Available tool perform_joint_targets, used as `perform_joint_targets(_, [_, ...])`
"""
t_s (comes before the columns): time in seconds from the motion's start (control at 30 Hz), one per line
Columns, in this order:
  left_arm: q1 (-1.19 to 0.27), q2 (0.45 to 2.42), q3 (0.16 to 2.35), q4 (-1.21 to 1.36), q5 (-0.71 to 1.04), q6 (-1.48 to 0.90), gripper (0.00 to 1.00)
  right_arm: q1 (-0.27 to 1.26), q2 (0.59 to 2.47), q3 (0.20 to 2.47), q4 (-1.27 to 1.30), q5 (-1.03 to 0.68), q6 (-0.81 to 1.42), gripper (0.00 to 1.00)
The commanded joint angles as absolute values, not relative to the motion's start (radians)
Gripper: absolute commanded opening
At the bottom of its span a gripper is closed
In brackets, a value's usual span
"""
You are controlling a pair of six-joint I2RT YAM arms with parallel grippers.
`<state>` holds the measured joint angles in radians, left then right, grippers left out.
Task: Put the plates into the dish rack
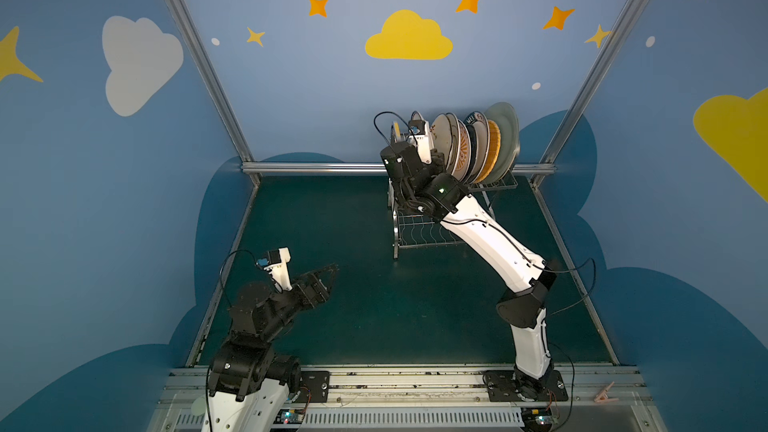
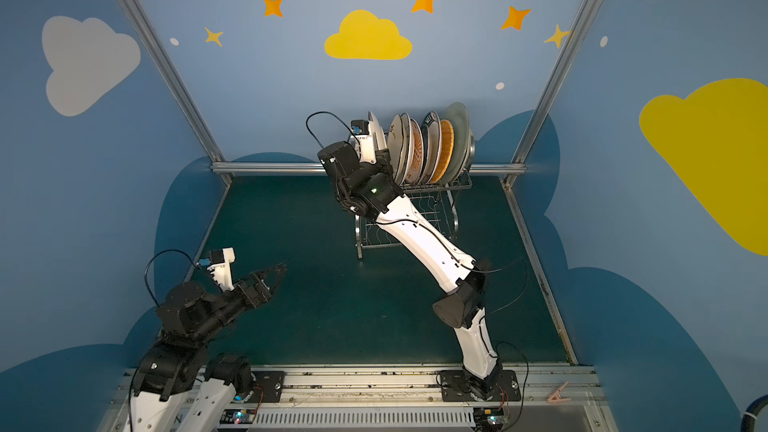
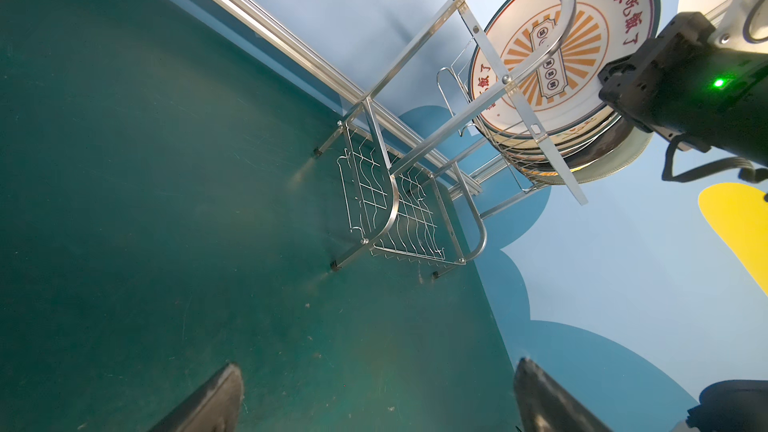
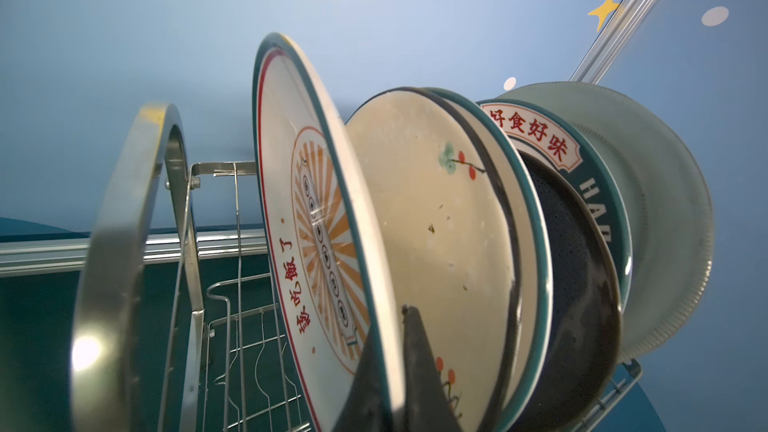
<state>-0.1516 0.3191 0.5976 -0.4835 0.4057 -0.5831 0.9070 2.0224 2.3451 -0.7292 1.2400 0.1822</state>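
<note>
Right end effector (image 4: 386, 351) clamped on the rim of the orange-sunburst plate (image 4: 316, 222) standing in the upper tier of the dish rack (image 4: 118, 243) beside the other plates (image 1: 478, 147); left end effector (image 1: 330, 279) spread and empty; no plate visible on the worktop (image 1: 374, 305), so loading appears nearly complete.

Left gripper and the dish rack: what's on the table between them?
Nothing; only bare green tabletop lies between the left gripper and the dish rack, seen in both top views.

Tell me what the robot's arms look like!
Both arms have white shells with chunky black joints. The right arm has a small green light and a thin black cable along it. The left arm has a looping black cable, a white camera mount and a black, lattice-like end effector.
</note>
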Motion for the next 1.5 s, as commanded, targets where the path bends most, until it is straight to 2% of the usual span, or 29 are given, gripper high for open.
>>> perform_joint_targets(0.0, [-0.154, 0.321, 0.597, -0.487, 0.399, -0.577, 1.00, 0.890, 1.957, 2.331, -0.764, 1.324, 0.212, 0.00])
perform_joint_targets(0.87, [-0.153, 0.321, 0.596, -0.487, 0.396, -0.577, 1.00, 0.901, 1.966, 2.309, -0.695, 1.358, 0.194, 0.00])
perform_joint_targets(1.47, [-0.160, 0.320, 0.597, -0.489, 0.392, -0.576, 1.00, 0.899, 2.045, 2.409, -0.979, 1.247, 0.468, 0.00])
